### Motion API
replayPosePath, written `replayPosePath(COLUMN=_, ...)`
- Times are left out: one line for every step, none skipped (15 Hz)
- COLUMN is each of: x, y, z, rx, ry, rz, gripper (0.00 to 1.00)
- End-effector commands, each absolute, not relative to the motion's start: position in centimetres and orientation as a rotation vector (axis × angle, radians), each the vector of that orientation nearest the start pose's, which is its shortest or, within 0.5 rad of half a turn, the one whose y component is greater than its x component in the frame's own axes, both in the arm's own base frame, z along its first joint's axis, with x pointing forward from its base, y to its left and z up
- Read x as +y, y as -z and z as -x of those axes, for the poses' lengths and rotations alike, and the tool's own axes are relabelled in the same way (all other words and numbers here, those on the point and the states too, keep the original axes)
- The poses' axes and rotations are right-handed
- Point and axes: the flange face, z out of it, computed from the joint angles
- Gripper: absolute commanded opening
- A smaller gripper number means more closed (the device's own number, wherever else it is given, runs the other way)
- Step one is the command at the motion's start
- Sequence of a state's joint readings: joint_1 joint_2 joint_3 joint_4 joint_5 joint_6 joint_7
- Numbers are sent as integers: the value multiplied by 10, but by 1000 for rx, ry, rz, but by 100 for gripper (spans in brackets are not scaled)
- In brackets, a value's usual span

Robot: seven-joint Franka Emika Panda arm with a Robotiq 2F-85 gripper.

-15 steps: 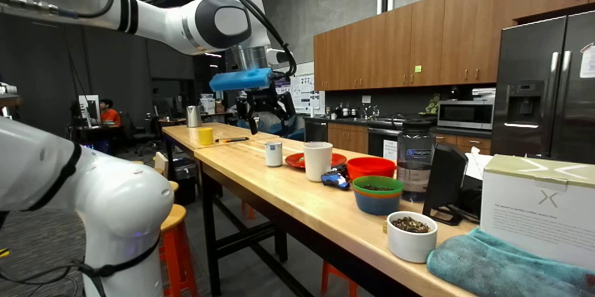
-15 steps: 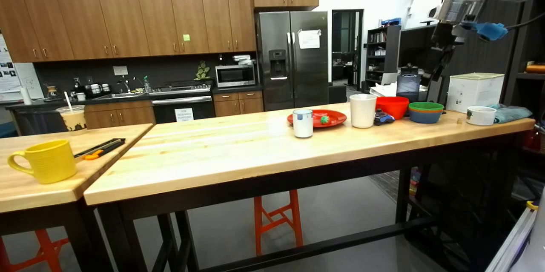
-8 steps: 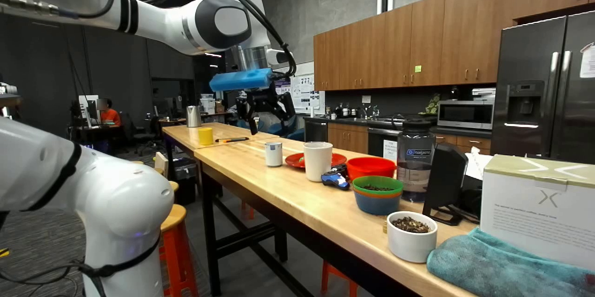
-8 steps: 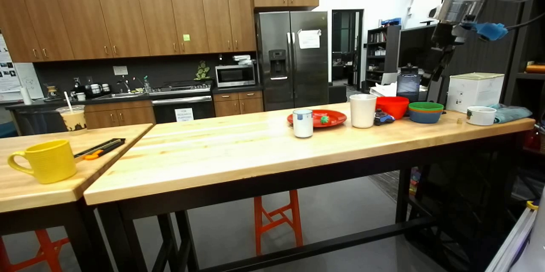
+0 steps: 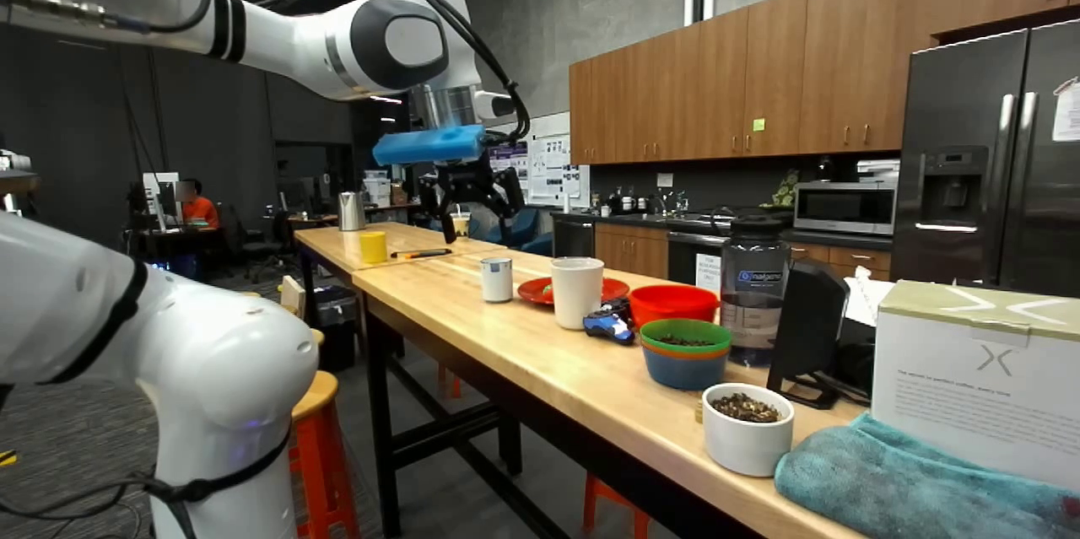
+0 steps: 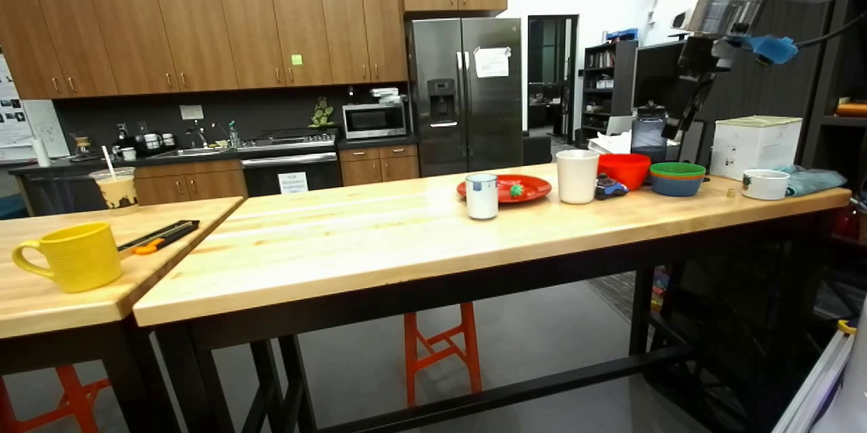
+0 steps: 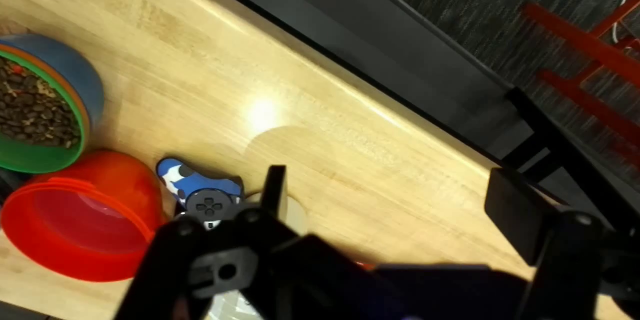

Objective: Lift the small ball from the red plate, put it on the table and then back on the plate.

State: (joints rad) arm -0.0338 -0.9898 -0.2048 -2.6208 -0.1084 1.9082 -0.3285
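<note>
Gripper (image 5: 477, 234) hangs well above the table (image 6: 352, 236); in the wrist view we see its fingers (image 7: 273, 190) spread wide, nothing held between them

Small ball (image 6: 517, 190), which we take to be the green knobby thing, rests on the red plate (image 6: 540, 187); too small for us to make out a long axis

The relation that matters: ball well apart from gripper, lower and farther along the table; in an exterior view we read a row leftward: stacked bowls (image 6: 677, 180), red bowl (image 6: 624, 171), game controller (image 6: 611, 186), tall white cup (image 6: 578, 177), then plate and ball; gripper appears above the bowls' end, its depth hard for us to fix

In the wrist view the ball is out of sight; a little of what is likely the plate's rim shows red past the gripper's body, so we judge the target to lie on that side, away from the bowls

We judge the coming move to be a traverse along the row past the tall white cup, then a drop from above

Risk, to our mind: tall white cup just beside the plate, small cup (image 6: 482, 197) near its other side, so a low sidelong approach could knock either; if the ball rolls, we want the fingers to straddle it before they touch
</note>
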Motion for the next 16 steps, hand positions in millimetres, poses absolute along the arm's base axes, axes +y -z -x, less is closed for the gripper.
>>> replayPosePath(x=-62, y=-535, z=-281, rx=-339, ry=380, rz=3080, gripper=100)
replayPosePath(x=-54, y=-529, z=-283, rx=-353, ry=369, rz=3075, gripper=100)
replayPosePath(x=-45, y=-522, z=-285, rx=-368, ry=350, rz=3069, gripper=100)
replayPosePath(x=-36, y=-515, z=-288, rx=-384, ry=330, rz=3062, gripper=100)
replayPosePath(x=-24, y=-505, z=-290, rx=-402, ry=313, rz=3055, gripper=100)
replayPosePath(x=-13, y=-497, z=-293, rx=-418, ry=298, rz=3047, gripper=100)
replayPosePath(x=-1, y=-489, z=-298, rx=-437, ry=291, rz=3040, gripper=100)
replayPosePath(x=10, y=-482, z=-303, rx=-451, ry=290, rz=3033, gripper=100)
replayPosePath(x=20, y=-476, z=-310, rx=-465, ry=294, rz=3023, gripper=100)
replayPosePath(x=32, y=-471, z=-318, rx=-476, ry=301, rz=3015, gripper=100)
replayPosePath(x=42, y=-466, z=-326, rx=-485, ry=314, rz=3009, gripper=100)
replayPosePath(x=50, y=-461, z=-335, rx=-494, ry=328, rz=3003, gripper=100)
replayPosePath(x=57, y=-456, z=-344, rx=-505, ry=342, rz=2997, gripper=100)
replayPosePath(x=62, y=-451, z=-355, rx=-507, ry=358, rz=2990, gripper=100)
replayPosePath(x=66, y=-445, z=-366, rx=-504, ry=372, rz=2988, gripper=100)
replayPosePath(x=69, y=-440, z=-379, rx=-504, ry=384, rz=2986, gripper=100)
